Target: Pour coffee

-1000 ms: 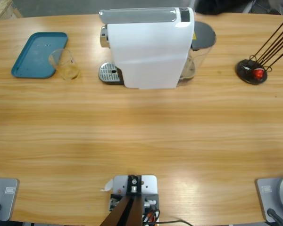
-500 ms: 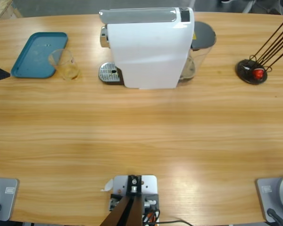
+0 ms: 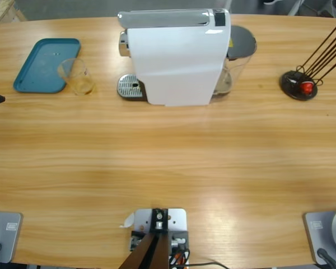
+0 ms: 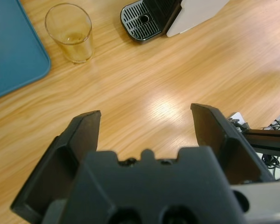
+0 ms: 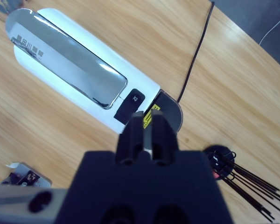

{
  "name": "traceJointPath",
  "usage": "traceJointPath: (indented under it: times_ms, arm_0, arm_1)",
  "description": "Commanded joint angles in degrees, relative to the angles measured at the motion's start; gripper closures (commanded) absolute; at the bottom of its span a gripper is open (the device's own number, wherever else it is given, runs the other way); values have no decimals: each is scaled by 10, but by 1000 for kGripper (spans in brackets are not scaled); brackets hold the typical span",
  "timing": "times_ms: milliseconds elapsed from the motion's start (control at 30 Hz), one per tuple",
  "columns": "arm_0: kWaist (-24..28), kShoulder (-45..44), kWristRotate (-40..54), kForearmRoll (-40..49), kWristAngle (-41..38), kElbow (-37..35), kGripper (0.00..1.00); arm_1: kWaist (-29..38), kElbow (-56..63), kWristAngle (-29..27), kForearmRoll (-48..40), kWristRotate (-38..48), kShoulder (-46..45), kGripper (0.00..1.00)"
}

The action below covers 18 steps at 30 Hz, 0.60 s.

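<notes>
Beside the tray [image 3: 42, 64], tumbler [image 3: 77, 77] empty, no coffee poured; left tool [image 4: 144, 123] spread, right tool [image 5: 147, 126] pressed together, everything left.

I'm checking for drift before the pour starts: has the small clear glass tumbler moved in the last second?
No. The small clear glass tumbler sits in the same spot by the right edge of the teal plastic tray, left of the white coffee machine.

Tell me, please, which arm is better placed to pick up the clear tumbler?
Probably the left: its open gripper faces the clear tumbler beside the teal tray. The right gripper, shut, hangs off to the right of the coffee machine.
</notes>
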Motion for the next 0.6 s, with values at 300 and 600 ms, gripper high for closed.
traceJointPath:
  times_ms: [300, 600]
  arm_0:
    - [-15, -14, 11, -13, 8, 22, 170]
    - [-16, -14, 11, -14, 8, 23, 170]
  arm_1:
    - [0, -10, 16, 8, -65, 85, 1000]
    - [1, -8, 17, 8, -70, 93, 1000]
